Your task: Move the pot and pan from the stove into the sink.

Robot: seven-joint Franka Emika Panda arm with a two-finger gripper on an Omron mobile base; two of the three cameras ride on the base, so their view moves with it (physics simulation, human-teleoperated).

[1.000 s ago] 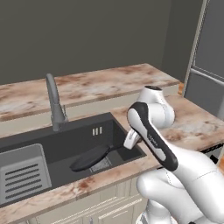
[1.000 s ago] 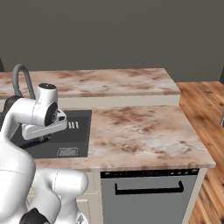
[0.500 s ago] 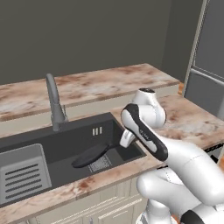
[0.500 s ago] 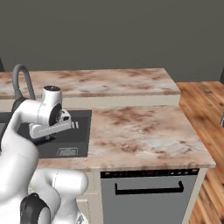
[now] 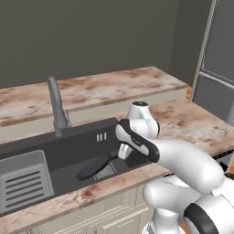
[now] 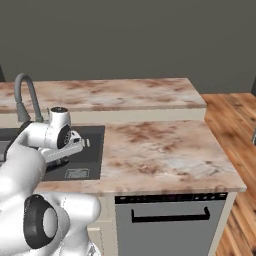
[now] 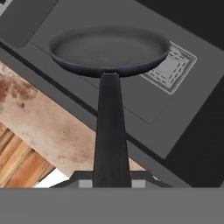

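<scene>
A: We see a kitchen with a dark grey wall, a wood floor at the right of the right base view, and a long marbled brown table with a raised ledge behind it. What sits in it?

B: The sink, a wide dark grey basin sunk into the table, with a tall grey faucet at its back edge and a light grey ribbed rack at its left end. Below the table, in the right base view, we see a dark appliance door with a bar handle.

A: And the arm?

B: It rises white from beside the base, bends at the elbow and reaches forward and down over the front rim of the sink, the wrist turned so the hand points into the basin.

A: The end effector?

B: We find it clenched on the long black handle of the pan; in the hand view the handle runs straight from between the fingertips out to the dish.

A: Where is the pan?

B: Inside the sink, low over its floor, near the square drain. We cannot tell whether it touches the bottom.
</scene>
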